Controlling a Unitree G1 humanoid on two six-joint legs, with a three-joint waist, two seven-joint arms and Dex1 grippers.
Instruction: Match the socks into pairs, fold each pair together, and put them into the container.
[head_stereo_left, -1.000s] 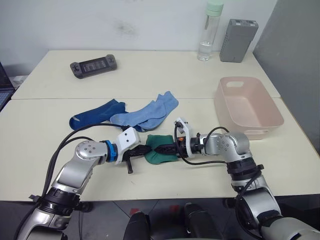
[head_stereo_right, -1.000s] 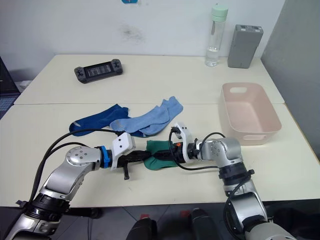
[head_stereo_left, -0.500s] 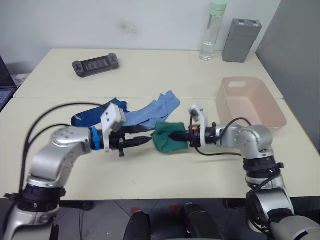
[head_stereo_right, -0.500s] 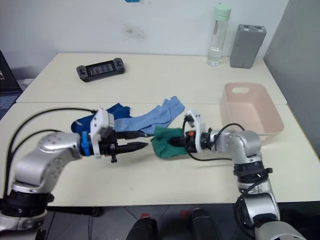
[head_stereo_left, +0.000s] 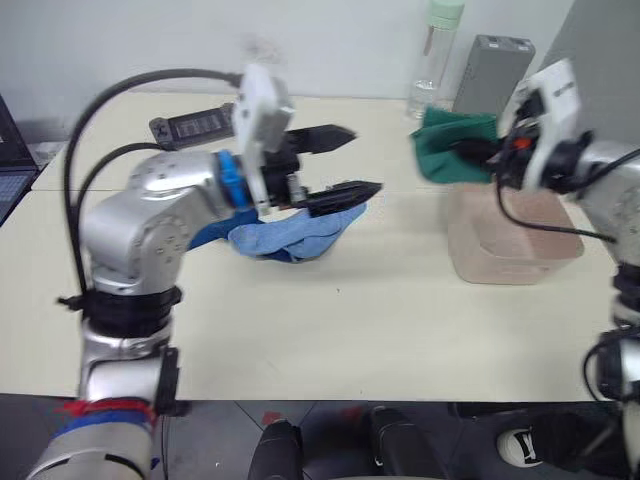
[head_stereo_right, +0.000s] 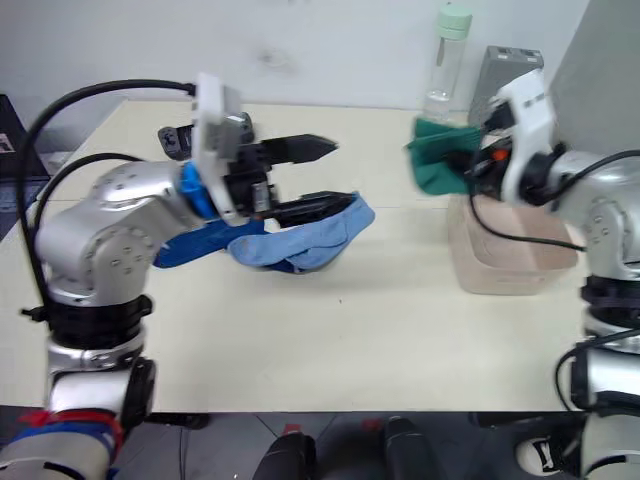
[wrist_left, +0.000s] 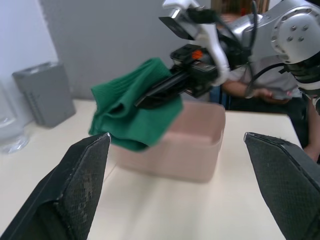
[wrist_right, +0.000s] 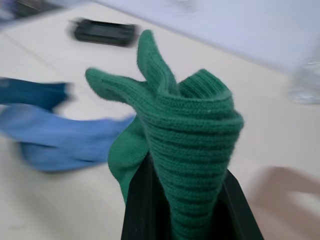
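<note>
A folded pair of green socks (head_stereo_left: 448, 148) hangs in the air, with my right gripper (head_stereo_left: 472, 152) shut on it. It is just left of the pale pink container (head_stereo_left: 512, 258) and above its rim. The right wrist view shows the green socks (wrist_right: 186, 131) pinched between the two black fingers. My left gripper (head_stereo_left: 363, 160) is open and empty, raised above the light blue socks (head_stereo_left: 292, 232), which lie crumpled on the table. A navy sock (head_stereo_right: 190, 245) peeks out behind my left arm, mostly hidden. In the left wrist view the green socks (wrist_left: 134, 112) are seen in front of the container (wrist_left: 186, 152).
A black game controller (head_stereo_left: 190, 125) lies at the back left of the table. A clear bottle (head_stereo_left: 440, 50) and a grey box (head_stereo_left: 494, 75) stand at the back, behind the container. A person sits beyond the container in the left wrist view.
My left gripper let go of the green socks, opened wide and rose above the blue socks. My right gripper lifted the green pair up and right to the container. The camera shifted too.
</note>
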